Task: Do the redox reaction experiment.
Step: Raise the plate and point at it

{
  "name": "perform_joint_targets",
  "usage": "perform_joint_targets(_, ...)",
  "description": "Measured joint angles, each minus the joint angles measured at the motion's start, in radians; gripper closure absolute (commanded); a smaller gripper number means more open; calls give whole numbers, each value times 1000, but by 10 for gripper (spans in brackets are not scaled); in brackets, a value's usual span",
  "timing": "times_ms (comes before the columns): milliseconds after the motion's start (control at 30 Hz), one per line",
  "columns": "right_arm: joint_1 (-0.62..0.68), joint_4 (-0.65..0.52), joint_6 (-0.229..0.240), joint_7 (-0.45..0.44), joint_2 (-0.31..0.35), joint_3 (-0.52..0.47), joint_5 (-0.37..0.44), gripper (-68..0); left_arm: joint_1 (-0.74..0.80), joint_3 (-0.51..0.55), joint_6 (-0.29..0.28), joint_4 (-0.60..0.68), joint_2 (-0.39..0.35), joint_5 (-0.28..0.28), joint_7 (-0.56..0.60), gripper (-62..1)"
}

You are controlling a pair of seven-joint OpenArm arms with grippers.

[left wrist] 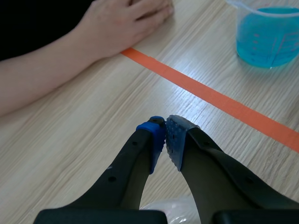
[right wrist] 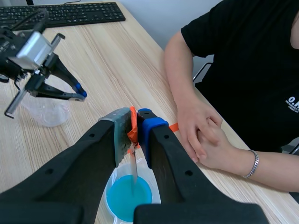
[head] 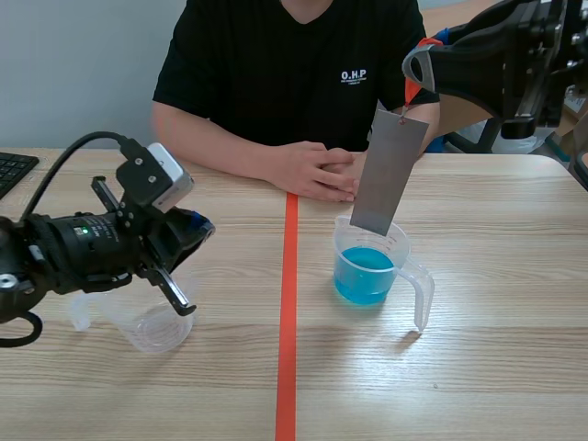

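While the right hand (right wrist: 135, 127) pinches only the orange loop (head: 411, 87) between its pads, the metal strip (head: 388, 170) hangs freely below it, slightly tilted, with its lower end inside the mouth of the clear jug (head: 409, 276). The jug stands on the tabletop (head: 487, 377) just right of the tape line and holds blue liquid (head: 365, 276) in its lower part. Whether the strip's tip is already wet is hard to tell.

The strip looks thin, flat and stiff, and probably light. Hung from a soft loop, it is likely to swing and twist with any quick move. The loop seems the sensible place to hold it: the grey face stays untouched for the reaction, and the plate can be lowered straight down. The jug looks like light plastic with little liquid to steady it, so a knock from the strip against its wall could shift or tip it. Its handle, on the side away from the tape line, would be the place to steady it.

The left hand (left wrist: 166, 135) has its pads pressed together on nothing and hovers over an empty cup (head: 152, 329), well apart from the jug. A person's hands (head: 317, 170) rest beyond the jug.
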State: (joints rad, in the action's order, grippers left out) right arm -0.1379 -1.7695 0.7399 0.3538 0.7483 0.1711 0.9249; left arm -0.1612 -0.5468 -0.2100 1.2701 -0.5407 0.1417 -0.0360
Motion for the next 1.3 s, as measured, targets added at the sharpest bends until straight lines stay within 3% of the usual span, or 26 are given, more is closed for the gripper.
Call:
perform_joint_targets(400,0,0,0,0,0,0,0,-17,-114,-101,0,-156,152,-48,26,-50)
perform_joint_targets(1100,0,0,0,0,0,0,0,-17,-166,-117,-29,-205,283,-172,32,-51)
perform_joint_targets(1300,0,0,0,0,0,0,0,-17,-193,-118,-74,-206,314,-188,31,-50)
